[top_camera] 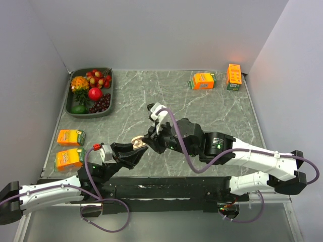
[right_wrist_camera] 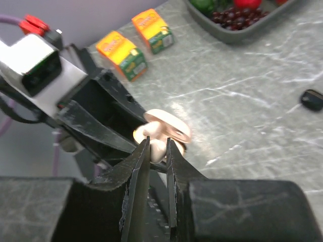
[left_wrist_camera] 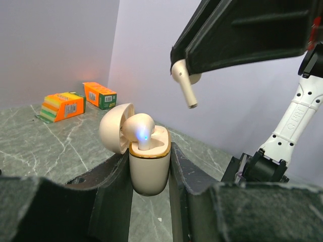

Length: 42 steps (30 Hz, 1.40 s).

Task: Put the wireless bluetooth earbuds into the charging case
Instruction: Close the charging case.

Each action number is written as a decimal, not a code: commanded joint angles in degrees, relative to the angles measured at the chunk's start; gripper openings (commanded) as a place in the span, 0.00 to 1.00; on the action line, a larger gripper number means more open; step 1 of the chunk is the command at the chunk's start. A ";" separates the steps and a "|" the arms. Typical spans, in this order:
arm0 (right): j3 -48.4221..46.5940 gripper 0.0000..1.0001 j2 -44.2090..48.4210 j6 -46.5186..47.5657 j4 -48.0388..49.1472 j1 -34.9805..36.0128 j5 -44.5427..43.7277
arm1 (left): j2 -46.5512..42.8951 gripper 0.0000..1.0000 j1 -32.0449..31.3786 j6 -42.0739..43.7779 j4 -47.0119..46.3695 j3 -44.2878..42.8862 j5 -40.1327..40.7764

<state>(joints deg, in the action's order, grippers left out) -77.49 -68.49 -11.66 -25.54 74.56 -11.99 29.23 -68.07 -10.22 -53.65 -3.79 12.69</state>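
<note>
Fingers (left_wrist_camera: 115,194) of the left gripper (left_wrist_camera: 150,169) press tight on both sides of the case (left_wrist_camera: 148,176), a cream, egg-shaped shell with a gold rim. It is held upright near the front edge of the table (top_camera: 151,85). Its lid (left_wrist_camera: 115,128) is flipped back to the left. 1 cream earbud (left_wrist_camera: 140,127) sits in the case, glowing blue. The right gripper (right_wrist_camera: 158,145), narrowly parted, pinches the other earbud (left_wrist_camera: 185,83) by its head. Its stem slants down, above and just right of the case, clear of it.
</note>
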 commanded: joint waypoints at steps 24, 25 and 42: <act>7.88 0.00 3.63 9.55 10.60 4.54 -13.15 | 0.38 0.01 -0.31 -1.47 -2.43 -1.83 -1.35; 7.88 0.00 3.54 9.38 10.51 4.54 -13.15 | 0.39 0.01 -0.22 -1.47 -2.69 -1.92 -1.44; 9.55 0.00 1.69 11.13 10.86 6.82 -16.48 | 0.39 0.01 -0.22 -1.38 -2.51 -2.71 -1.79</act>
<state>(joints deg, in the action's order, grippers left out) -68.64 -67.00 -1.80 -16.64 80.44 -25.76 29.85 -68.07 -10.44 -53.71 -3.88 11.84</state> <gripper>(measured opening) 0.223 0.334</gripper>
